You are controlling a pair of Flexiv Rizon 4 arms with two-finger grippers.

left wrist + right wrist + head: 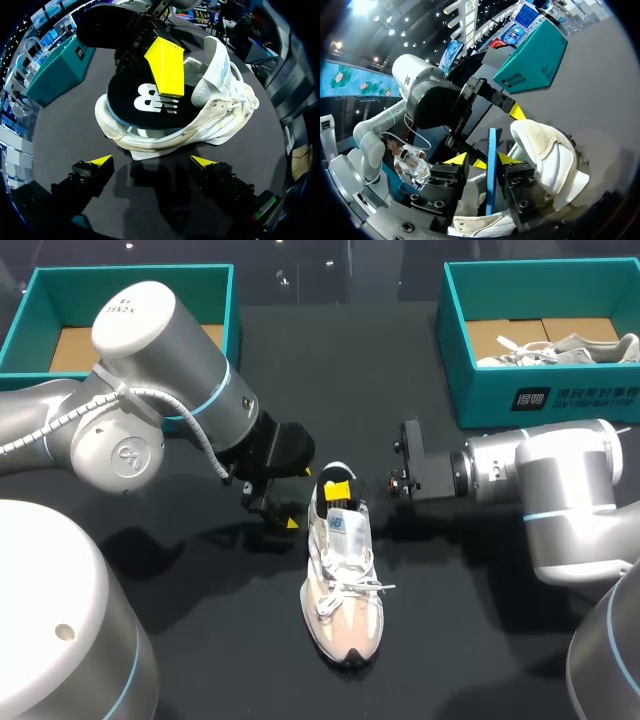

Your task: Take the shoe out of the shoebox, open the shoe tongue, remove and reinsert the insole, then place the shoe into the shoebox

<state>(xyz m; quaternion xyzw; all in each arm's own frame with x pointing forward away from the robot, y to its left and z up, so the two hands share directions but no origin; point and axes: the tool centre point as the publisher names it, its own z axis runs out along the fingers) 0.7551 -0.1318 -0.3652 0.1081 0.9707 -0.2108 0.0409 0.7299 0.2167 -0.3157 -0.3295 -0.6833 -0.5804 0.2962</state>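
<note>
The right tool is part open around the insole, edge-on between its fingers. The left wrist view shows the insole's black face lying over the shoe, with the lower finger hidden beneath. The left tool gapes wide just short of the shoe, which rests on the surface.

The black bench carries 1 white shoe, upright on its sole just ahead of the left fingers. Well beyond them sit a left shoebox and a right shoebox, both teal.
</note>
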